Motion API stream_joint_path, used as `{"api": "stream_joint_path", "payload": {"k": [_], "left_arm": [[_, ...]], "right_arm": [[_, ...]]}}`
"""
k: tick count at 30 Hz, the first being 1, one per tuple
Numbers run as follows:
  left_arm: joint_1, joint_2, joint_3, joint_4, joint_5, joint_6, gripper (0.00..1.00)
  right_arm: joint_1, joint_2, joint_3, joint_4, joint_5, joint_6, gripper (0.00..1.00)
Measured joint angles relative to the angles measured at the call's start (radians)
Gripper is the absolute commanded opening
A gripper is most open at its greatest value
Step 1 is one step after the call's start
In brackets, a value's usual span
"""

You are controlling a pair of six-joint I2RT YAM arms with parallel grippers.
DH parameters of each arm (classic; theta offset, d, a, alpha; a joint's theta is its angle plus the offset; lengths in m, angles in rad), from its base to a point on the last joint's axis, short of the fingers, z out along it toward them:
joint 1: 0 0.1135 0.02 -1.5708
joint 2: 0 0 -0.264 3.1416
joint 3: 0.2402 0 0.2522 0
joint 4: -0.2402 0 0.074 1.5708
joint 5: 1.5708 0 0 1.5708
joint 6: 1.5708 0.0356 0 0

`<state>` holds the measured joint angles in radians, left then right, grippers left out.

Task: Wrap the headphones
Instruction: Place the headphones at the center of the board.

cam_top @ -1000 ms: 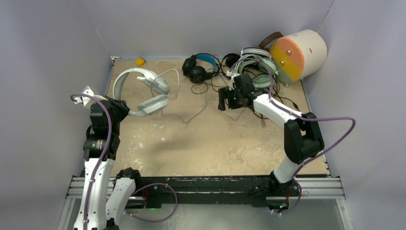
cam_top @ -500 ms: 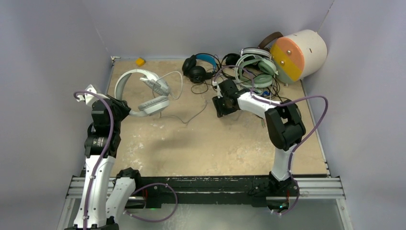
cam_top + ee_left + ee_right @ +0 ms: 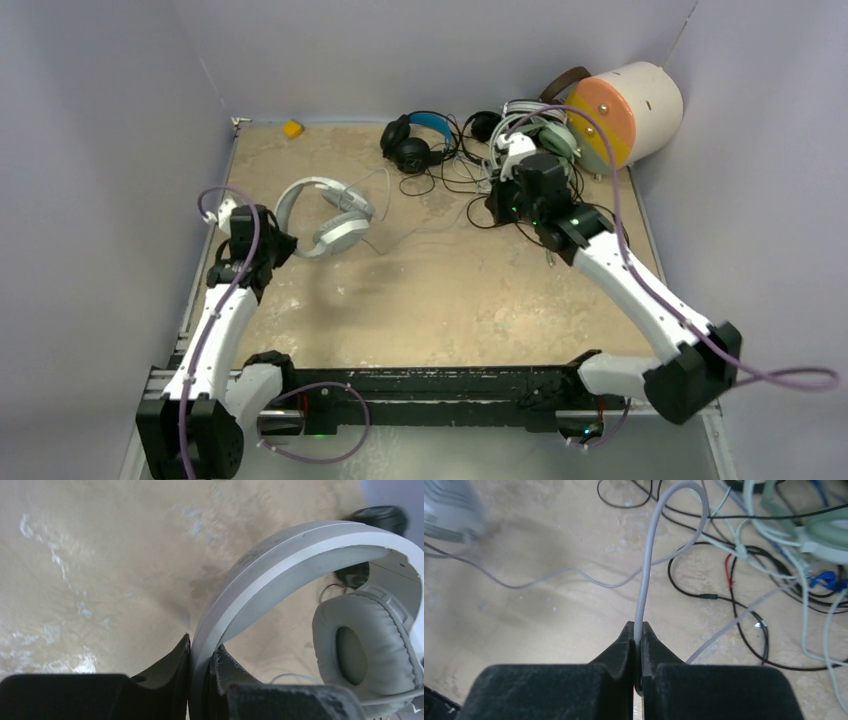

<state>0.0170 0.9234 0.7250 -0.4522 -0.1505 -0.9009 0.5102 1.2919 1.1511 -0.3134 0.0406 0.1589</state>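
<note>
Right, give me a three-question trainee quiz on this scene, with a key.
1. True or false: the left gripper is shut on the white-grey headset's ear cushion.
2. What does the right gripper pinch? A) a grey cable B) the yellow block C) a mint-green earcup
3. Fill in: the black headset with the blue headband lies at the table's ____ edge (near or far).
Key: 1 false, it clamps the headband; 2 A; 3 far.
</note>
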Motion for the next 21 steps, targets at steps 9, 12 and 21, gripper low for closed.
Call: {"api": "stream_joint_path", "payload": {"k": [9, 12, 21], "left_arm": [[0.000, 0.202, -0.153, 0.134, 0.057, -0.143, 0.00], [0.000, 0.247, -0.168, 0.179, 0.058, -0.153, 0.06], [0.000, 0.267, -0.168, 0.266, 0.047, -0.164, 0.61]], "right_arm": [[0.000, -0.313, -0.118, -0.042, 0.054, 0.048, 0.00], [0.000, -0.325, -0.121, -0.053, 0.030, 0.043, 0.00], [0.000, -0.211, 0.048, -0.156, -0.154, 0.043, 0.00]]}}
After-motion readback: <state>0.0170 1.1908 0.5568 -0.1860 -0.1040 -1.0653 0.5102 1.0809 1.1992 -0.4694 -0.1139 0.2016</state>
